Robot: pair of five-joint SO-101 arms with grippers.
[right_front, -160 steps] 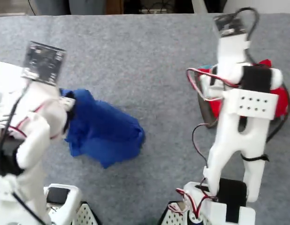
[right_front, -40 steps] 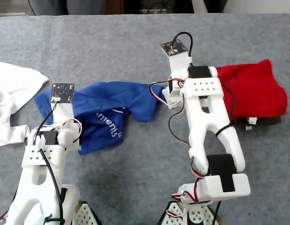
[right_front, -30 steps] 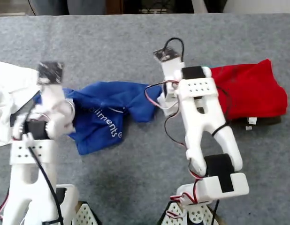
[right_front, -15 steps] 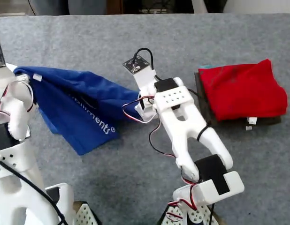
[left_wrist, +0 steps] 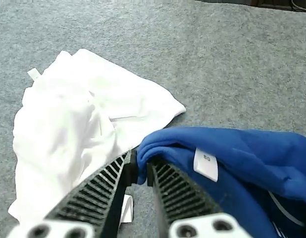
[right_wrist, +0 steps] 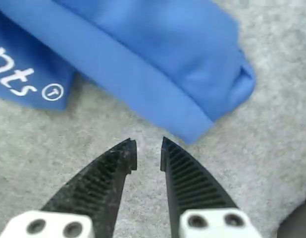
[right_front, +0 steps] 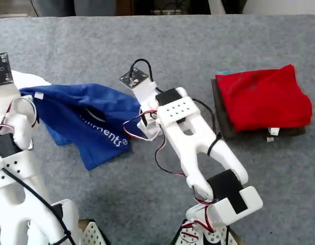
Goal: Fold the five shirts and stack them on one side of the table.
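At left edge, left claw (left_wrist: 140,166) is pinched tight on blue shirt (right_front: 91,120) edge and has hauled it leftward. Right claw (right_wrist: 148,144) let go: slightly open, empty, just beside cloth. Shirt's bunched mid-left on table (right_front: 198,46), prob. needs re-spreading before fold.

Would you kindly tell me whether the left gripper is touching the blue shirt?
Touching. The left wrist view shows the left gripper with its fingers shut on a fold of the blue shirt.
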